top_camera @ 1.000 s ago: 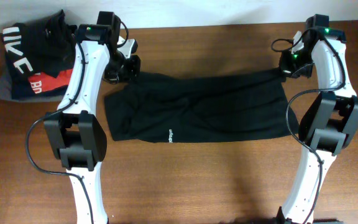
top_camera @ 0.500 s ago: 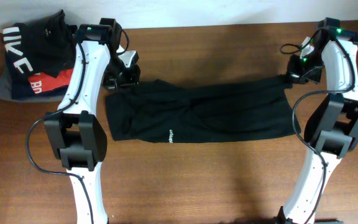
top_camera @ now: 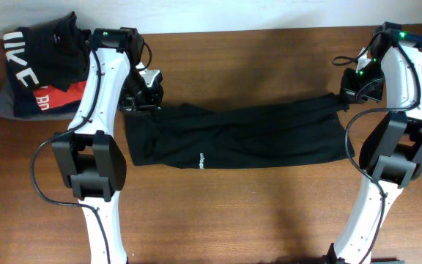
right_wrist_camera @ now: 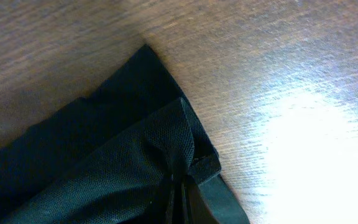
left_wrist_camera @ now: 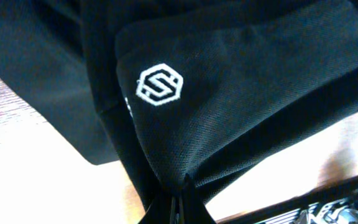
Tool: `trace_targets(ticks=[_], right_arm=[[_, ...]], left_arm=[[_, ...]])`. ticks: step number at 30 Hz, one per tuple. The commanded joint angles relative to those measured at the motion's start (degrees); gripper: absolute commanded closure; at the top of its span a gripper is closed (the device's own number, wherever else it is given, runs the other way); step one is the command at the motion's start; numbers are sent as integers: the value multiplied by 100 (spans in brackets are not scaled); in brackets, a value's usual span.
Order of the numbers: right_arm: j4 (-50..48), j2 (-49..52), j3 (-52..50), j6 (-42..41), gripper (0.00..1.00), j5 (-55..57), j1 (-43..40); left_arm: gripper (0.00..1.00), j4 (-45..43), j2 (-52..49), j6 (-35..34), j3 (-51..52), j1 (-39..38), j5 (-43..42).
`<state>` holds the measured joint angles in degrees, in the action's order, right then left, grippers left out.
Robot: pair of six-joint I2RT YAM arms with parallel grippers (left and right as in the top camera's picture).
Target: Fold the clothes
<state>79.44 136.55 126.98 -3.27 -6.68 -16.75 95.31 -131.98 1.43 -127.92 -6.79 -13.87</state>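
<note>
- The clothes (top_camera: pixel 233 136) lie stretched as a long black band across the middle of the worktop (top_camera: pixel 233 220), apparently doubled lengthwise already; crosswise folds look left to do.
- The left hand (top_camera: pixel 139 101) and the right hand (top_camera: pixel 346 94) each pinch a back corner, jaws pressed together on cloth, arms spread apart.
- Other folded garments (top_camera: pixel 28 73) sit far left.

Both arms same build: white link shells, black joint housings, green LED (top_camera: pixel 105 33) at the top. Left arm (top_camera: pixel 94 88), frame left, has a black cable (top_camera: pixel 39 170) looping off its lower joint block; right arm (top_camera: pixel 399 73), frame right, has one looped beside its lower link. Left gripper (top_camera: pixel 139 103) and right gripper (top_camera: pixel 345 92): black.
</note>
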Motion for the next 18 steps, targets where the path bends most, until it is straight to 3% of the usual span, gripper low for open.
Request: trace_targets(ticks=[1, 9, 18], right_arm=[[35, -278, 162, -68, 96, 400, -92], [234, -435, 162, -68, 95, 398, -90], [485, -452, 162, -68, 91, 400, -90]], left_arm=[[100, 101, 162, 149, 37, 13, 334], [100, 142, 162, 146, 170, -9, 337], [100, 138, 162, 146, 1130, -61, 339]])
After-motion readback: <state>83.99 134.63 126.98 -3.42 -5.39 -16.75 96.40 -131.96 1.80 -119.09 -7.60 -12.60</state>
